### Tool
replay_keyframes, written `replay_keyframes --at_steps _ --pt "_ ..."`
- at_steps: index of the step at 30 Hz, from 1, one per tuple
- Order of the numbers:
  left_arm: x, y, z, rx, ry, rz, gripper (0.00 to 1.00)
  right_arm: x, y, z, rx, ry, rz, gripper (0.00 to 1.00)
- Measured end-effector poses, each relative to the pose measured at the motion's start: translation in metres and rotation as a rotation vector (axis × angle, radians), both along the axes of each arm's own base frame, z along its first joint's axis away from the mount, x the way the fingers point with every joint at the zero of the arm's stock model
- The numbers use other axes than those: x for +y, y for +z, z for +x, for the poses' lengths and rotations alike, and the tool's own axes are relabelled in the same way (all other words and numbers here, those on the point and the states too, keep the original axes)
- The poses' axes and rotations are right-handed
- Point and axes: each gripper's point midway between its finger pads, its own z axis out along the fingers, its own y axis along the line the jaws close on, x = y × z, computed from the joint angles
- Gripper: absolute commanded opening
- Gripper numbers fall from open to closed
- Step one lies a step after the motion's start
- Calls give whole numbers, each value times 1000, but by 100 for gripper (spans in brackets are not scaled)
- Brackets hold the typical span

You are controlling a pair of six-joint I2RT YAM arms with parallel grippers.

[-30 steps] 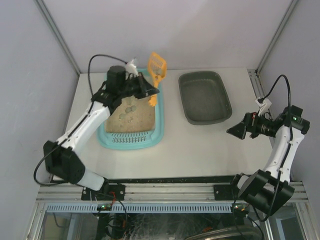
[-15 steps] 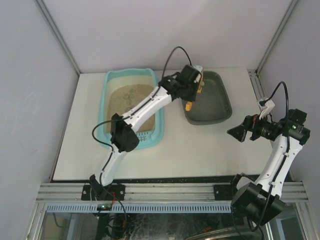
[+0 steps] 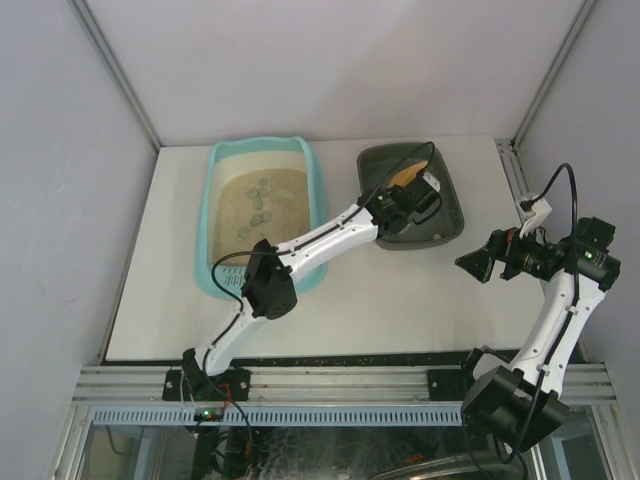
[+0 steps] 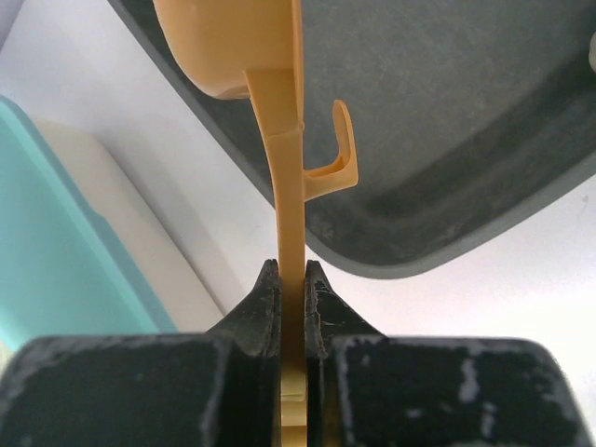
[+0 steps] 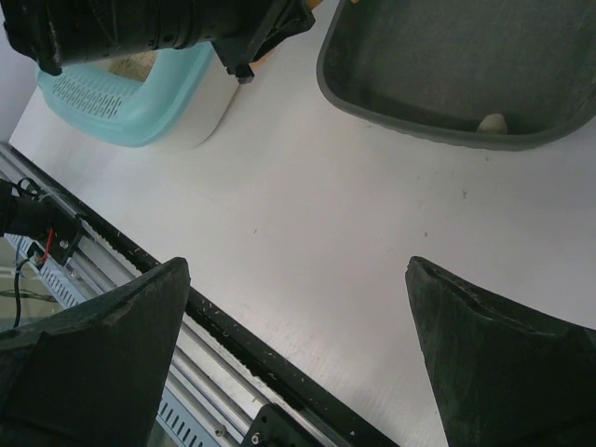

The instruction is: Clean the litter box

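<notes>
Orange scoop (image 4: 284,140) in left gripper (image 4: 291,272) above tray (image 4: 447,140)

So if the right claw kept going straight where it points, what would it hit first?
The right gripper would probably meet the litter box first, past the grey tray; depth is hard to judge.

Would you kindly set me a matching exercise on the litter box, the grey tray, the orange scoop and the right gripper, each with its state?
1 litter box
2 grey tray
3 orange scoop
4 right gripper

A open above the table
B clamped in the left gripper
C holds tan litter
D has a pale lump inside

Pairs: 1-C, 2-D, 3-B, 4-A
</notes>
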Motion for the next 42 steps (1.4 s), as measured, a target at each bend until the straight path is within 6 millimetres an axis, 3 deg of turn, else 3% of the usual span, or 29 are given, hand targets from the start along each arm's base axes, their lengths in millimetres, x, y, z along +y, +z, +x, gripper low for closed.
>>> replay_keyframes --at_steps 4,7,9,12,14,16,17,20,23,25,42 --pt "16 14 -12 36 15 -25 0 -1 -1 0 1 -5 0 100" --pt "52 53 -27 113 48 -146 0 0 -3 -1 5 -4 3 100" --pt "98 98 -33 146 117 -291 0 0 -4 -1 7 -4 4 100" --pt "201 167 -34 91 297 -540 0 1 -5 0 13 5 8 100" --pt "261 179 -45 55 424 -626 0 3 -6 0 24 18 12 100" --pt "287 163 -70 108 481 -651 0 6 -8 1 34 36 11 100" --pt "289 150 -81 155 489 -646 0 7 -9 1 36 44 7 100" --pt "286 83 -100 365 520 -568 0 11 -11 2 43 66 -4 100" --pt "287 -2 -117 611 595 -429 0 14 -12 1 39 76 -13 100" --pt "291 -34 -130 715 635 -366 0 14 -13 0 37 73 -21 100" --pt "287 -39 -101 738 677 -360 0 11 -14 -2 28 53 -35 100"
